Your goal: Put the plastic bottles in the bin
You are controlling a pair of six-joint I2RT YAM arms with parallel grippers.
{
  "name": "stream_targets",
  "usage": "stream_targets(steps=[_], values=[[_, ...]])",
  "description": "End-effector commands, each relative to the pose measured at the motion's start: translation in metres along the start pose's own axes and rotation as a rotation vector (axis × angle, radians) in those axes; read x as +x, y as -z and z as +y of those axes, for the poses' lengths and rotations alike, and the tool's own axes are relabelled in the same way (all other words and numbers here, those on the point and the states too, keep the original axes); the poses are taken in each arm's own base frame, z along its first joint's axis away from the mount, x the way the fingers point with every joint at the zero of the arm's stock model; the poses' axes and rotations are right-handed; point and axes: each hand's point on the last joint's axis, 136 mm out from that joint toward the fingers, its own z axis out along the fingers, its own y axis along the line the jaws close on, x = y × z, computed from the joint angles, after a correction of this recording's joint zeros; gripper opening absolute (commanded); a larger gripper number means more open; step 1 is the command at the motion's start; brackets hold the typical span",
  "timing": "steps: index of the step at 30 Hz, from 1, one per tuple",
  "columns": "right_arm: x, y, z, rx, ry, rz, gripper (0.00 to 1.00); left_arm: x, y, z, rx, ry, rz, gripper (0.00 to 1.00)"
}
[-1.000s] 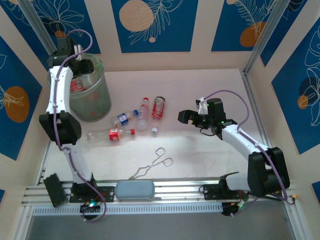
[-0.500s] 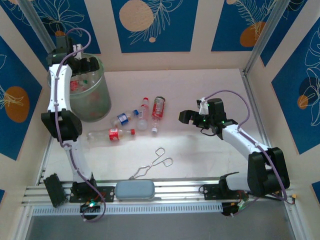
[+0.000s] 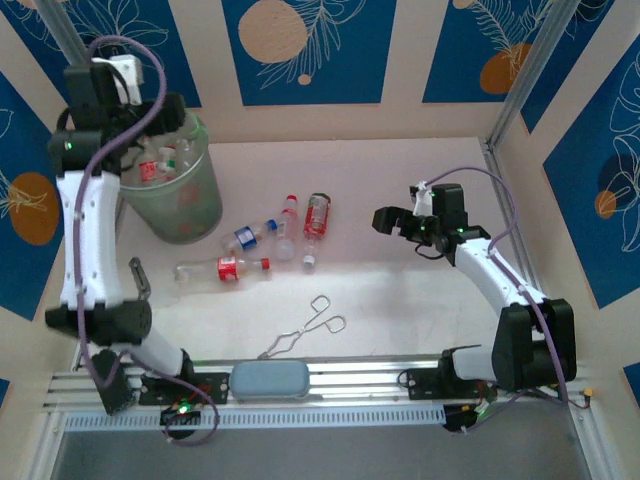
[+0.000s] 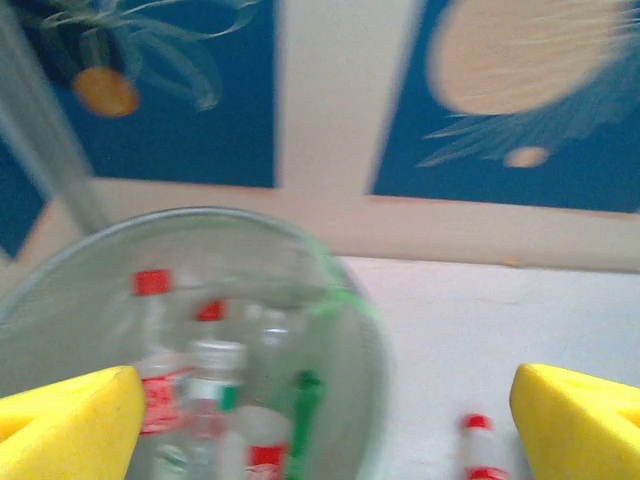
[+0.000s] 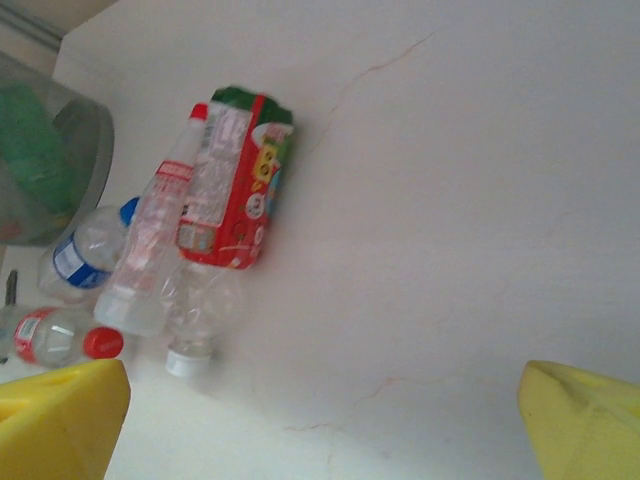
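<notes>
- The plastic bottles sit in two lots. Several are heaped inside the bin at the table's far left, and about five lie loose on the table just right of it.
- The left gripper hangs over the bin's mouth, its fingers wide apart with nothing between them, a pose that suits dropping a bottle in.
- The right gripper, likewise spread and empty, faces the loose cluster from the right. It is drawing back from the nearest one, the red-and-green-labelled bottle.
</notes>
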Motion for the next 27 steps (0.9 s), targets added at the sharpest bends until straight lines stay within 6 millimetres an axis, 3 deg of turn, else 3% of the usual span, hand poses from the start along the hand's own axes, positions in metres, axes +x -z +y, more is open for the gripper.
stream_targets(steps=[1, 2, 5, 9, 14, 18, 21, 27], values=[[-0.002, 0.009, -0.013, 0.045, 0.011, 0.037, 1.0, 0.035, -0.011, -0.067, 0.148, -0.019, 0.024, 0.91], [-0.002, 0.011, -0.013, 0.044, 0.016, 0.044, 1.0, 0.054, -0.013, -0.092, 0.197, -0.038, 0.052, 0.91], [-0.001, 0.015, -0.009, 0.028, 0.04, 0.059, 1.0, 0.11, -0.029, -0.137, 0.276, -0.025, 0.15, 0.9], [-0.003, 0.021, 0.006, -0.033, 0.055, 0.049, 0.99, 0.198, -0.066, -0.18, 0.32, 0.011, 0.318, 0.89], [-0.006, 0.031, 0.018, -0.049, 0.082, 0.035, 0.99, 0.277, -0.092, -0.222, 0.395, 0.062, 0.482, 0.89], [-0.007, 0.037, 0.021, -0.045, 0.095, 0.026, 0.99, 0.32, -0.107, -0.235, 0.347, 0.023, 0.594, 0.86], [-0.007, 0.04, 0.023, -0.047, 0.1, 0.024, 0.99, 0.341, -0.117, -0.245, 0.325, -0.003, 0.638, 0.84], [-0.009, 0.044, 0.026, -0.054, 0.115, 0.009, 0.99, 0.361, -0.138, -0.257, 0.308, 0.008, 0.669, 0.83]])
